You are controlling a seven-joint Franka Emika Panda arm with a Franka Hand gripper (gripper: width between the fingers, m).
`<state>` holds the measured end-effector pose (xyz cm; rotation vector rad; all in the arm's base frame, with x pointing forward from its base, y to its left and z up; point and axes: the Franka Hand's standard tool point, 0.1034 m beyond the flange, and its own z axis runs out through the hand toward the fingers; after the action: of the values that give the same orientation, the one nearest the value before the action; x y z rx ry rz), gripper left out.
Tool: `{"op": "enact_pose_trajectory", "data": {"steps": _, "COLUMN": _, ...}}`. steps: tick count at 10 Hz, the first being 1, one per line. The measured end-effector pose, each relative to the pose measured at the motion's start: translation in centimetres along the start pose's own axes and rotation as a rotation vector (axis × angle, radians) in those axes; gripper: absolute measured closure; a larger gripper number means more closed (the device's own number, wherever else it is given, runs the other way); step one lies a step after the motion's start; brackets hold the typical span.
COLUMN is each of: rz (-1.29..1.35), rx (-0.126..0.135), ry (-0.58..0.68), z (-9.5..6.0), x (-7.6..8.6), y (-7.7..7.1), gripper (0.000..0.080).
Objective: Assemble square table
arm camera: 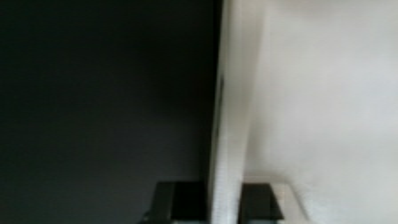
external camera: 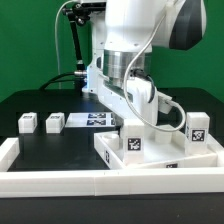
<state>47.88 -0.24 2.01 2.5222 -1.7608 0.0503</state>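
The square table's white slab (external camera: 165, 152) lies at the front of the exterior view's right, with a black-and-white tag (external camera: 132, 145) on its near edge. My gripper (external camera: 145, 122) reaches down onto it from under the white arm. In the wrist view the slab's thin raised rim (arm camera: 221, 120) runs straight between my two black fingers (arm camera: 183, 203), and the gripper (arm camera: 221, 205) is shut on it; the slab's white face (arm camera: 320, 110) fills one side. A tagged leg (external camera: 197, 125) stands upright at the slab's far right corner. Two more legs (external camera: 27, 122) (external camera: 54, 123) lie on the left.
The marker board (external camera: 95, 120) lies flat on the black table behind the slab. Long white border bars run along the front (external camera: 100, 183) and the left edge (external camera: 8, 150). The arm's base and cables stand at the back.
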Motion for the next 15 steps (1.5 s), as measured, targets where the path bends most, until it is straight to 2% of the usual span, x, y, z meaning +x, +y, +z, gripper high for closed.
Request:
{"op": "enact_pose_trajectory", "data": {"steps": 4, "rz": -0.056, "rx": -0.005, "ry": 0.004, "z": 0.1, "x": 0.2, "y": 0.1, "gripper": 0.0729}}
{"op": "enact_pose_trajectory", "data": {"steps": 5, "rz": -0.148, "rx": -0.012, "ry": 0.012, "z": 0.1, "x": 1.1, "y": 0.3, "gripper": 0.0729}}
{"op": "enact_pose_trajectory", "data": {"steps": 9, "rz": -0.296, "rx": -0.016, "ry": 0.002, "z": 0.1, "x": 2.6, "y": 0.4, "gripper": 0.0729}}
{"op": "enact_pose_trajectory", "data": {"steps": 12, "rz": -0.311, "rx": -0.013, "ry": 0.005, "z": 0.1, "x": 2.8, "y": 0.4, "gripper": 0.0729}}
{"op": "enact_pose_trajectory", "data": {"steps": 15, "rz": -0.665, "rx": -0.017, "ry": 0.032, "z": -0.2, "x": 4.4, "y": -0.1, "gripper": 0.0729}}
